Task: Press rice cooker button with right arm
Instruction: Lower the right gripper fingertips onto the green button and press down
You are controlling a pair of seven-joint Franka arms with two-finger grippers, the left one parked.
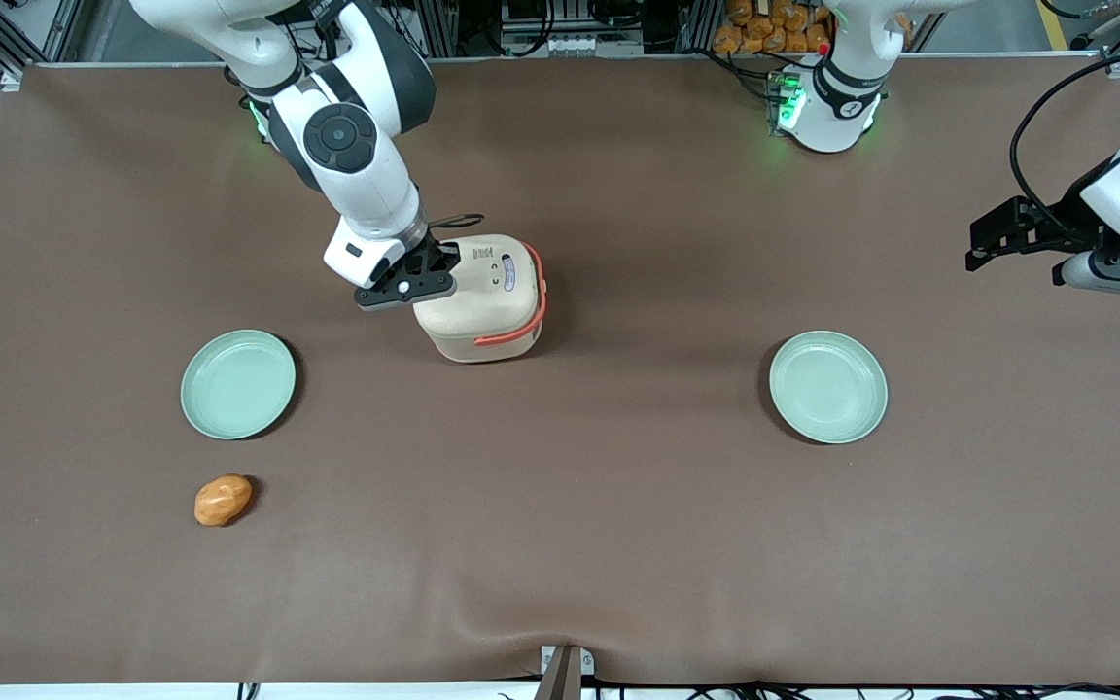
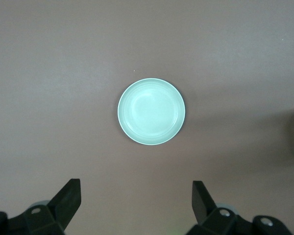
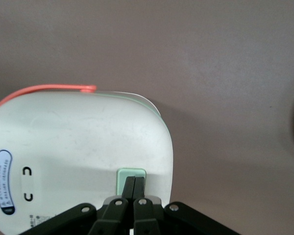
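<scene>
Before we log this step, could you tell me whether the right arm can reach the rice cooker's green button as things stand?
Yes, apparently: the claw, fingers shut, already sits on the green button atop the rice cooker, with nothing between.

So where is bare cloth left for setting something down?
Bare between cooker and the parked-arm-end plate, and along the front-camera edge past the bun. Crowded at the cooker: shut gripper on its green button, second plate nearby.

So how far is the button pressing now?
The approach looks done: the tool is above the cooker, fingers shut, tips on the green button. The press itself is in hand; I cannot tell if the button is fully down. Left: finish pressing, then lift away.
</scene>
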